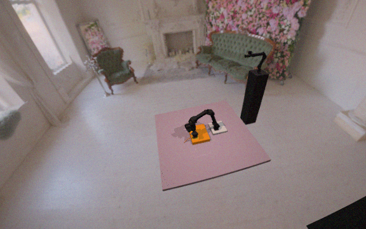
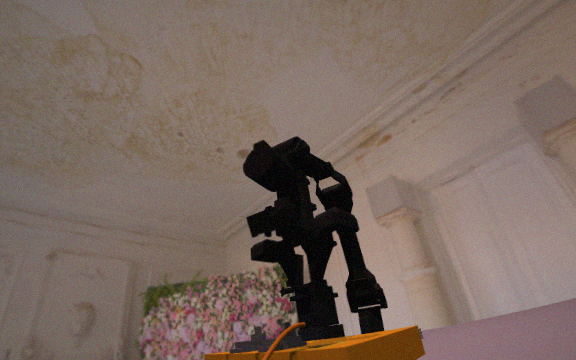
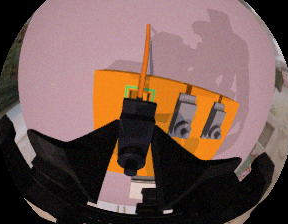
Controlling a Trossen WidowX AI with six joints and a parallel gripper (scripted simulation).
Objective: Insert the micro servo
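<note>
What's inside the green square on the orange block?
The green outline frames a hollow. The orange wire crosses it; the black motor hides the rest.

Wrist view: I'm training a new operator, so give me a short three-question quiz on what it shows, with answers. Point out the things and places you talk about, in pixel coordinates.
1. What colour is the outline marking the pocket [image 3: 154, 95]?
2. True or false: the end effector [image 2: 320, 325] [image 3: 136, 127] has already released the dark servo [image 3: 132, 137].
3. How many grey servos [image 3: 183, 115] [image 3: 214, 121] sit on the orange deck [image 1: 202, 137] [image 2: 393, 341] [image 3: 106, 100]: (a) one, (b) two, (c) four?

Key: 1. Green. 2. False; it is held between the fingers. 3. (b).
</note>
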